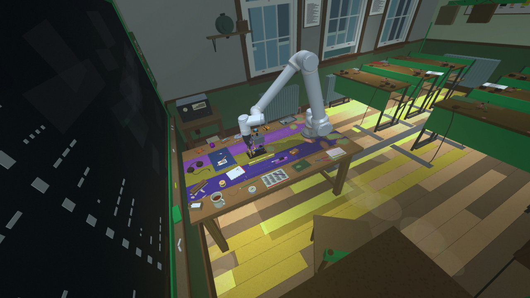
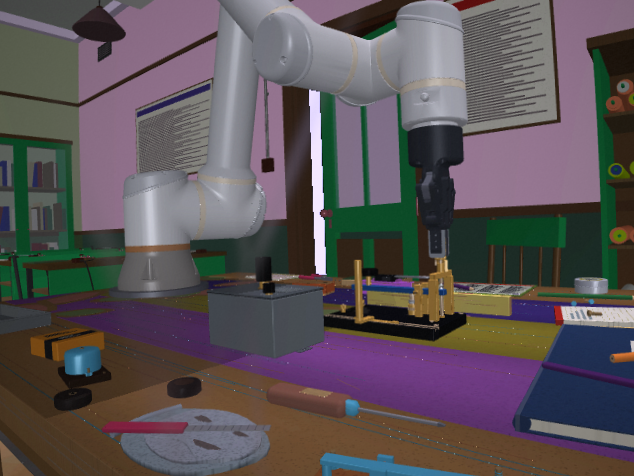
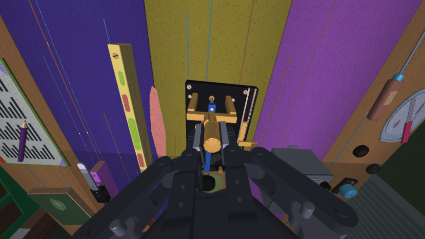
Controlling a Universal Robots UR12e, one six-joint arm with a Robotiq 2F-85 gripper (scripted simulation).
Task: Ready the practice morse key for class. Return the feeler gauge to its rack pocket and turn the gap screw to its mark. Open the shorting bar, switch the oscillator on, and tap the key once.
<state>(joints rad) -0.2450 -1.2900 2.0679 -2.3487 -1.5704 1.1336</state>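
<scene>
The brass knurled gap screw [image 3: 212, 138] stands upright on the morse key's yoke, its marked top facing the wrist camera. The key [image 2: 397, 307] sits on a black base on the olive stripe of the table runner, with a blue lever [image 3: 210, 154] running under the screw and a thin shorting bar [image 3: 248, 111] along its right edge. A grey oscillator box [image 2: 266, 318] with a black switch [image 2: 263, 274] stands beside the key. The yellow rack [image 3: 129, 102] lies on the key's other side. My gripper [image 3: 211, 139] comes straight down over the key and is closed around the gap screw.
A pink oval patch [image 3: 157, 122] lies between rack and key. A blue book [image 2: 578, 389] lies on the purple stripe, and a screwdriver [image 2: 328, 402] and a round grey disc [image 2: 194, 443] lie on the wood near the table edge.
</scene>
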